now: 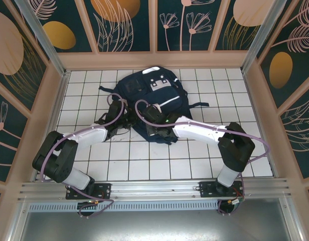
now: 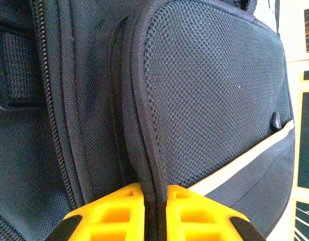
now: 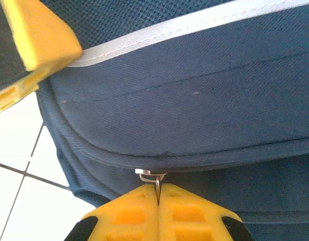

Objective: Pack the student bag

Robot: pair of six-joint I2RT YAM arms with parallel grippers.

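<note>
Centre blocked: student bag (image 1: 144, 93); free tiles (image 1: 219, 90) either side.

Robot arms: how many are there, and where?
2. The left arm comes from the left, left pincer shut on the student bag at its mesh pocket edge; the right arm from the right, right pincer shut on a zipper pull.

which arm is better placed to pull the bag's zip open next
Right. The right gripper is shut on the metal zip pull at a seam of the backpack, so it can probably drag it along. The left gripper pinches the mesh pocket edge, better suited to bracing the fabric.
</note>
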